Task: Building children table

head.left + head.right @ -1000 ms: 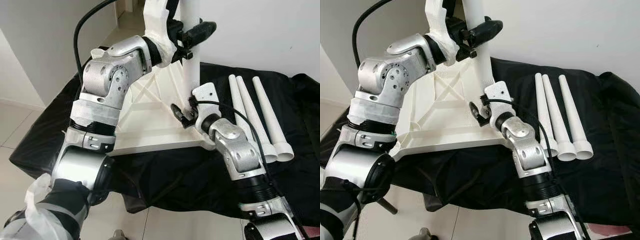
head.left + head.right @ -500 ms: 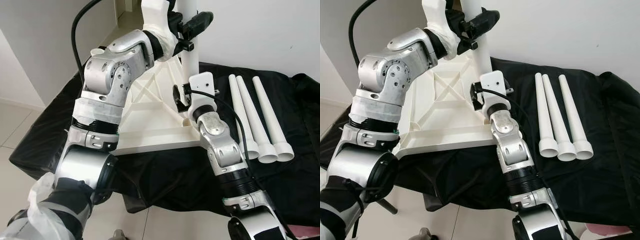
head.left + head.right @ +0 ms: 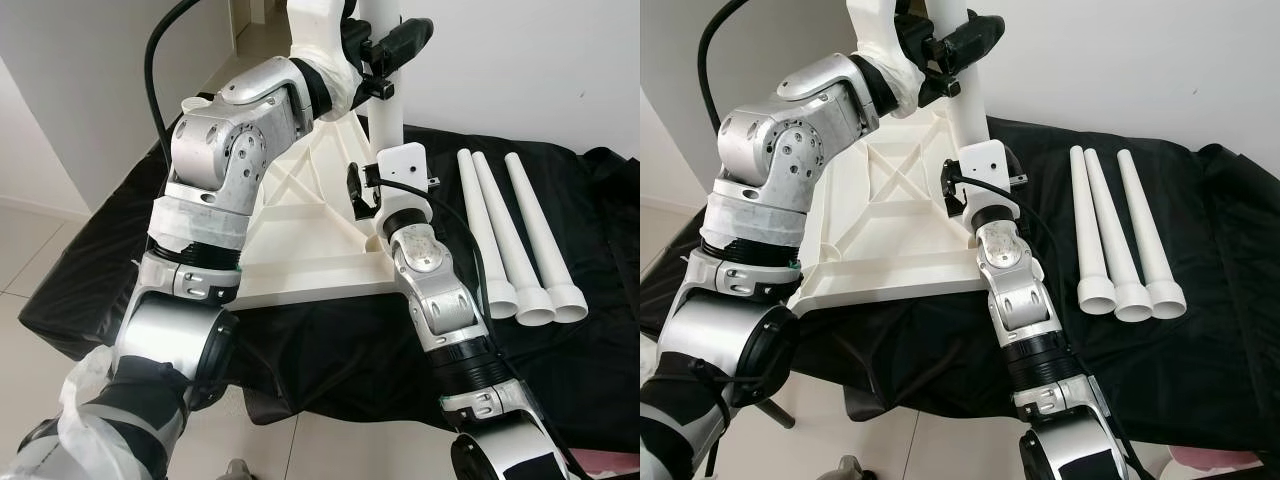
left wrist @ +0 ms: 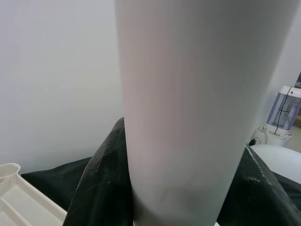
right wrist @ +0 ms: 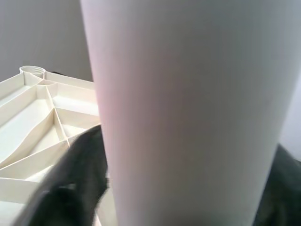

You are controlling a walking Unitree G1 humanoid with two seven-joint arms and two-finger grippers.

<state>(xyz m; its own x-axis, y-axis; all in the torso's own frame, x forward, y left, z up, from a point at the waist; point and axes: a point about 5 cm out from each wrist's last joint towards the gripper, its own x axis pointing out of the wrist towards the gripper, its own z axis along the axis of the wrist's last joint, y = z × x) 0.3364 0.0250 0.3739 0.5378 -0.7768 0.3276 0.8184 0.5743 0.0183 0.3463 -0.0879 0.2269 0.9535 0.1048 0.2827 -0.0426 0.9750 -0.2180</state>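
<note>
Two grippers work one upright table leg (image 3: 384, 140): the left gripper (image 3: 385, 52) is clamped on it high up, and the right gripper (image 3: 362, 192) sits low against it near the socket, though whether its fingers are closed on the leg I cannot tell. To seat the leg well, I judge it must be kept plumb over the corner socket and pressed or twisted straight down, with the upper grip steadying the shaft so it does not lean. The upturned tabletop (image 3: 300, 250) lies on a black cloth (image 3: 330, 350), its ribbed white underside facing up. Beside it, well apart to the right, three spare legs (image 3: 510, 235) lie side by side, smooth white tapered tubes with flared open ends toward the robot.
</note>
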